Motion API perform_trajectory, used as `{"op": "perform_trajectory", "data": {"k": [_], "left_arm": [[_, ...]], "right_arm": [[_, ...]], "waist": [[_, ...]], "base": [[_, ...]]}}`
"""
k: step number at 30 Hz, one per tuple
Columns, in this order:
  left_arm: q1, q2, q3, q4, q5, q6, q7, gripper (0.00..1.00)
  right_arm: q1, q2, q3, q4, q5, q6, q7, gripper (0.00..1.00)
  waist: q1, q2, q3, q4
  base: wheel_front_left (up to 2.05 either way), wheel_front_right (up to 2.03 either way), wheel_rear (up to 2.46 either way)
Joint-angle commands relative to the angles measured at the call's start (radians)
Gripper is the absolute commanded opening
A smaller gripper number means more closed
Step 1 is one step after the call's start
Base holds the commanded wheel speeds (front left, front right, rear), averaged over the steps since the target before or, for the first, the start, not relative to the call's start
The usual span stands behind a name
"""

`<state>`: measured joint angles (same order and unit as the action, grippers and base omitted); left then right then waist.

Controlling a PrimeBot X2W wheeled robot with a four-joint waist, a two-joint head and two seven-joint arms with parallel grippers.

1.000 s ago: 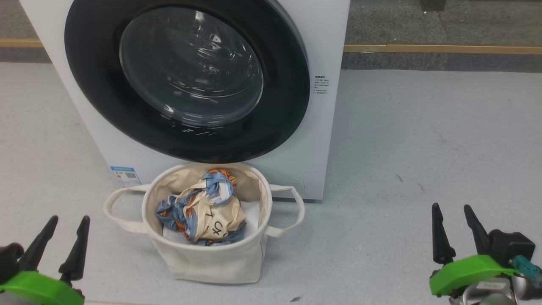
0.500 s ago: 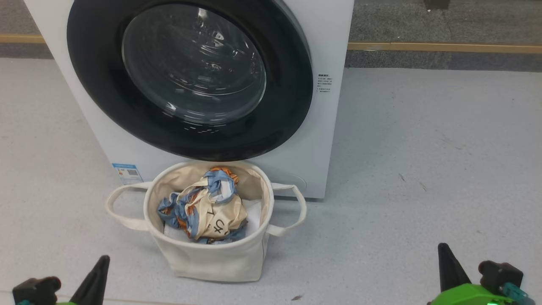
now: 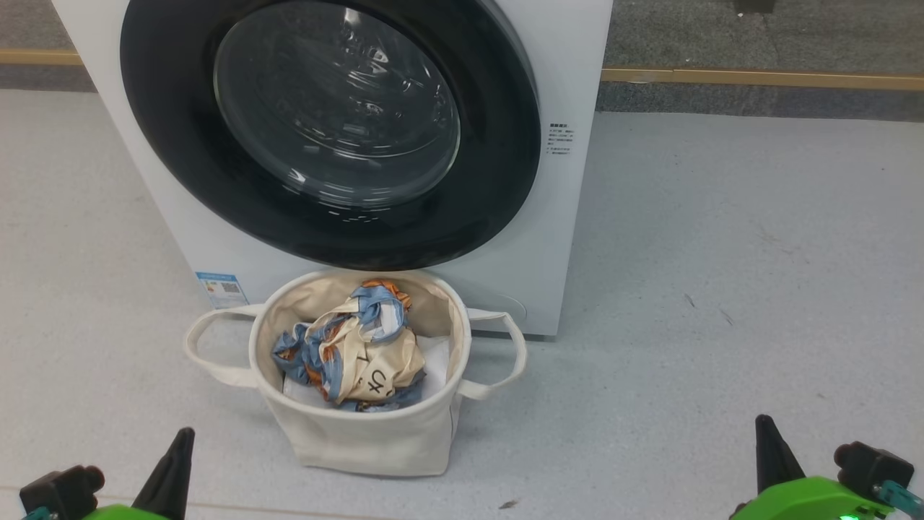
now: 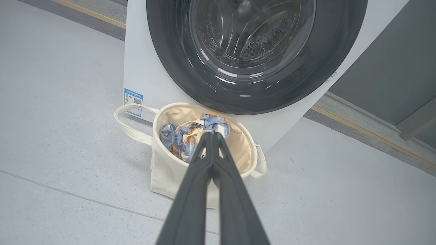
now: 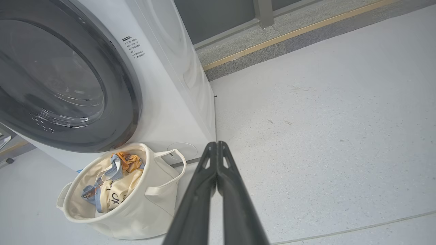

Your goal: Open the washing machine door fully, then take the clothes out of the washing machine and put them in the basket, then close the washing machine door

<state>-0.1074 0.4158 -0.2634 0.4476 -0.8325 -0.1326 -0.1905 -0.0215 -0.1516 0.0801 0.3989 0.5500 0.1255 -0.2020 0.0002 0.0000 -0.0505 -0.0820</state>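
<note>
The washing machine (image 3: 567,238) stands white and boxy, and its washing machine door (image 3: 336,108), with a black rim and domed glass, lies flat against the front. In front of it stands the cream basket (image 3: 361,444) with the clothes (image 3: 361,354) inside, blue, orange and cream with black lettering. My left gripper (image 3: 185,435) is low at the left, shut and empty, well short of the basket. My right gripper (image 3: 764,426) is low at the right, also shut and empty. In the left wrist view the shut fingertips (image 4: 212,133) line up over the basket (image 4: 163,173).
A white folded sheet (image 3: 437,361) lies under the clothes. Open grey floor (image 3: 722,289) spreads to the right of the machine. A yellow strip (image 3: 758,76) and dark flooring run behind. The basket's loop handles (image 3: 209,347) stick out on both sides.
Both grippers have gone from open to shut and have dropped lower in the head view. The camera has shifted slightly; basket, clothes and door are unmoved.
</note>
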Motion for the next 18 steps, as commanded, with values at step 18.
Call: {"op": "perform_trajectory", "data": {"k": [18], "left_arm": [[-0.040,-0.047,0.093,-0.062,-0.145,0.001,0.056,0.00]], "right_arm": [[-0.057,0.013,-0.041,-0.058,0.197,0.002,0.062,0.00]], "waist": [[-0.0002,0.0000,0.009,0.015]], "base": [[0.00,0.00,0.00]]}}
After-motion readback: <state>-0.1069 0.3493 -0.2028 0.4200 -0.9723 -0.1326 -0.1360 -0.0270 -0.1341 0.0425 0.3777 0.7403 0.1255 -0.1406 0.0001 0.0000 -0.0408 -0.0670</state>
